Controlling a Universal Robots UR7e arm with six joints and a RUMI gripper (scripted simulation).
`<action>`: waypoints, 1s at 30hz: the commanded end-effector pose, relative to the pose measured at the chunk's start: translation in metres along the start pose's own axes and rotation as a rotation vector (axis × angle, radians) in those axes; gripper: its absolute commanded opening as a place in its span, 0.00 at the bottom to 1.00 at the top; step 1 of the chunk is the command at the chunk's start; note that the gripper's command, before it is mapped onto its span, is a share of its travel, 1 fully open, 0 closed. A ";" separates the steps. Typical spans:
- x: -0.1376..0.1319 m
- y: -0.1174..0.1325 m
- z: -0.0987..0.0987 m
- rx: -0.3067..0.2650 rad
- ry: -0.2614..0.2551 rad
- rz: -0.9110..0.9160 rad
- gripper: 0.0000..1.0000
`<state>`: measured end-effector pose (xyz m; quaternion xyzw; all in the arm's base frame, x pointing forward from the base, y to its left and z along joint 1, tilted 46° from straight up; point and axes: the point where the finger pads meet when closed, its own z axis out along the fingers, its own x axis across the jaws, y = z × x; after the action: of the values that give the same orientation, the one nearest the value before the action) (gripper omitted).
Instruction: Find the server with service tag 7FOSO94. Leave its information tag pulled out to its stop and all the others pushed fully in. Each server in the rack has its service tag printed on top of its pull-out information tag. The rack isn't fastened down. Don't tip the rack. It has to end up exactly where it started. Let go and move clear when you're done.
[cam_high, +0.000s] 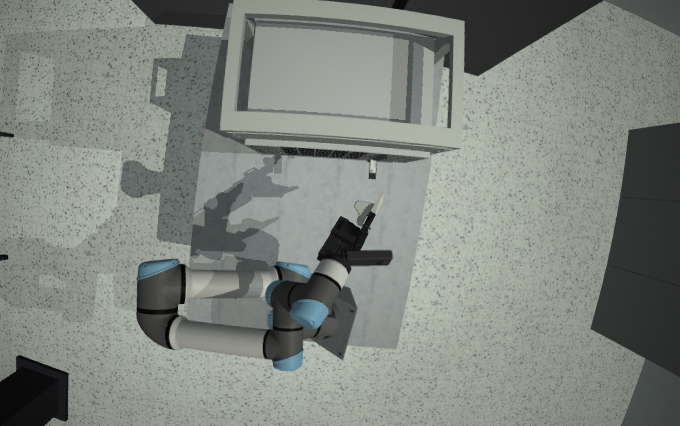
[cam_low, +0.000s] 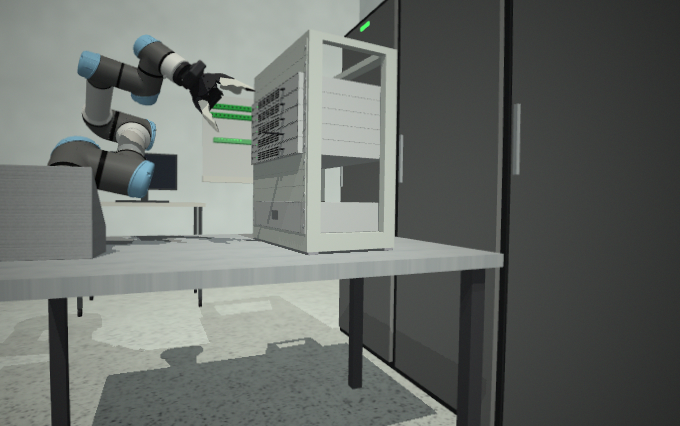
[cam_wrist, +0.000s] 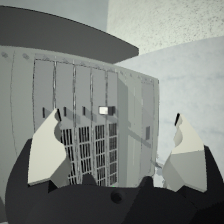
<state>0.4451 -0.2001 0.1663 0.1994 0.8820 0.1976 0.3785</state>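
The rack (cam_high: 341, 122) (cam_low: 314, 150) (cam_wrist: 24, 90) stands upright on the table and holds several stacked servers, which run as vertical columns in the wrist view. One information tag (cam_high: 372, 168) (cam_low: 270, 132) (cam_wrist: 104, 110) sticks out from the second-lowest grilled server; its print is unreadable. Three other tag ends, such as this one (cam_wrist: 65, 111), look flush. The lowest server's tag is hidden in the wrist view. My gripper (cam_high: 370, 199) (cam_low: 235, 110) (cam_wrist: 118, 111) is open and empty, in front of the rack face, its jaws one above the other and apart from the pulled-out tag.
The rack stands near the back of the table (cam_low: 401, 260). Dark cabinets (cam_low: 451, 125) stand behind it. A grey block (cam_low: 45, 210) is under the arm's base. A monitor (cam_low: 165, 171) stands on a desk in the background.
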 end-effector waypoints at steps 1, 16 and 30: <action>-0.002 0.000 -0.001 0.005 -0.003 0.001 1.00; -0.006 0.000 -0.003 0.019 -0.010 0.003 1.00; -0.009 0.001 -0.005 0.029 -0.015 0.005 1.00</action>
<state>0.4469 -0.2040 0.1743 0.2076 0.8815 0.1856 0.3813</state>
